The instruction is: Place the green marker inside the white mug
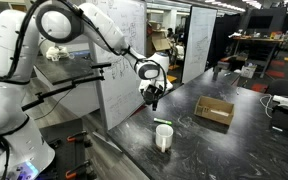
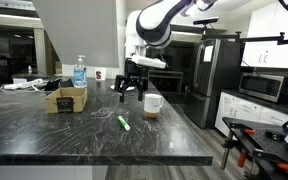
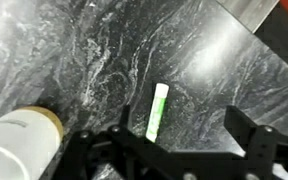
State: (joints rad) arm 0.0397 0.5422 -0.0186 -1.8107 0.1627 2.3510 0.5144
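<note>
Fingers [image 3: 252,142] apart, empty. Thin bright-green marker [image 3: 158,110] flat on dark marbled countertop [image 3: 84,60], 12 o'clock of gripper [image 3: 174,150] in wrist view; small white cylindrical mug [image 3: 19,150] at 9. Descend vert., straddle barrel ctr before you close.

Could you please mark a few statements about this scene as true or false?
1. The green marker lies flat on the dark countertop. True.
2. The hand is shut on the marker. False: it is open and empty, above the countertop, with the marker lying below it in the wrist view.
3. The marker is already inside the white mug. False: it lies on the countertop, apart from the mug.
4. A cardboard box stands on the same countertop. True.
5. The mug sits inside the cardboard box. False: the mug stands on the countertop, well apart from the box.
</note>
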